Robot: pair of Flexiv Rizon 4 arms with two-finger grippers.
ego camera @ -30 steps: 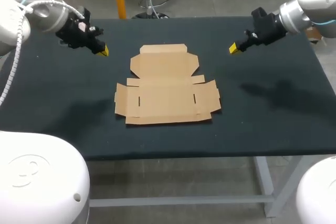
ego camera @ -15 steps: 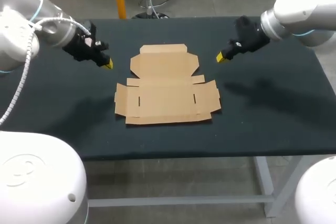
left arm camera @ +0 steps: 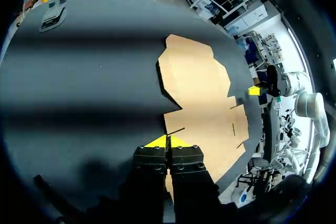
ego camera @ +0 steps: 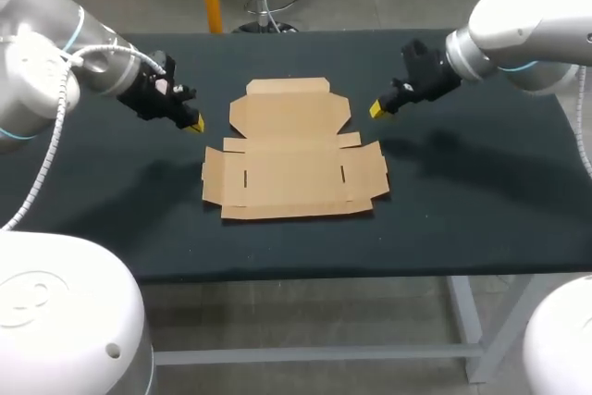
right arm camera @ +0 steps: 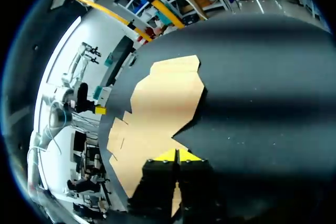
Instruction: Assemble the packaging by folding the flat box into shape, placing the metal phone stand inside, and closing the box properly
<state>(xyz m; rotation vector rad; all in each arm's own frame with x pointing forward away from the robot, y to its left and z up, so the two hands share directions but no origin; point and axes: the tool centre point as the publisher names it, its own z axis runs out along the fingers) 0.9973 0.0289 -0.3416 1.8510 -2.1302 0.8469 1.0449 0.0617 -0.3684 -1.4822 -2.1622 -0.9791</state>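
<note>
Two arms at one black table [ego camera: 481,219]: the left gripper [left arm camera: 167,141] is held closed on nothing, its two yellow tips pressed together, just beside the left side of the box [ego camera: 294,150]. The right gripper [right arm camera: 177,155] is likewise closed with nothing between its tips, and is held just beside the box's right side, near the far panel's corner.

One box is counted. It lies flat and unfolded at the middle of the table, between the two grippers and touched by neither. All its panels and flaps are spread on the dark surface. Two short slits [ego camera: 245,178] are cut in the wider near panel.

In each wrist view part of the box is hidden behind that gripper's own dark body, and the other arm's gripper is seen small beyond the cardboard's far side. In the head view the fingers are too small for their tips to be told apart. How high either gripper hangs over the table cannot be made out.
</note>
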